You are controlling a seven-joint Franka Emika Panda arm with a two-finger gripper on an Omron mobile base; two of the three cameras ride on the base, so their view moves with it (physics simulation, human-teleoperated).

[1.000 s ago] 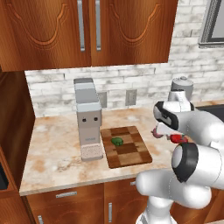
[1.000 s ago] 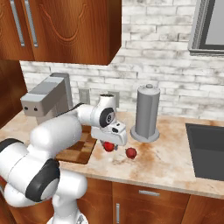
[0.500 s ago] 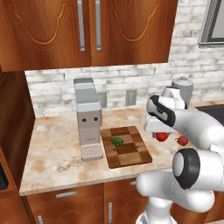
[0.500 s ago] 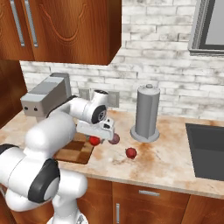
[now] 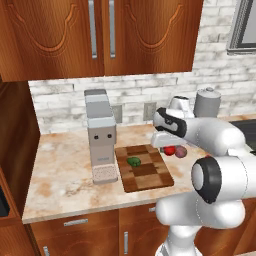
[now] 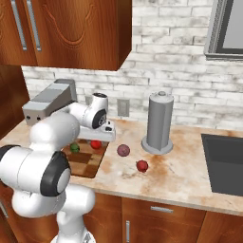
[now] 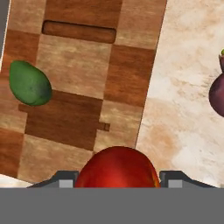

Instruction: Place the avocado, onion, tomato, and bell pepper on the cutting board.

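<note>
The checkered wooden cutting board (image 5: 147, 175) (image 6: 85, 163) (image 7: 74, 61) lies on the counter beside a grey machine. On it rests the green avocado (image 5: 133, 161) (image 6: 74, 147) (image 7: 29, 83). My gripper (image 5: 170, 149) (image 6: 96, 142) (image 7: 117, 175) hovers over the board's right edge, shut on a smooth round red item, seemingly the tomato (image 5: 170, 150) (image 6: 96, 144) (image 7: 117, 168). The purplish onion (image 5: 181, 152) (image 6: 123, 150) (image 7: 217, 89) sits on the counter just right of the board. Another red item (image 6: 142, 165), probably the bell pepper, lies farther right.
A grey coffee machine (image 5: 100, 135) (image 6: 47, 102) stands at the board's left side. A tall grey cylinder (image 6: 159, 122) (image 5: 207, 102) stands at the back behind the onion. A dark sink (image 6: 223, 161) is at the far right. Wooden cabinets hang overhead.
The gripper has carried the red item leftward from the counter past the onion to the board's right edge. The onion, the avocado and the other red item have stayed put.
</note>
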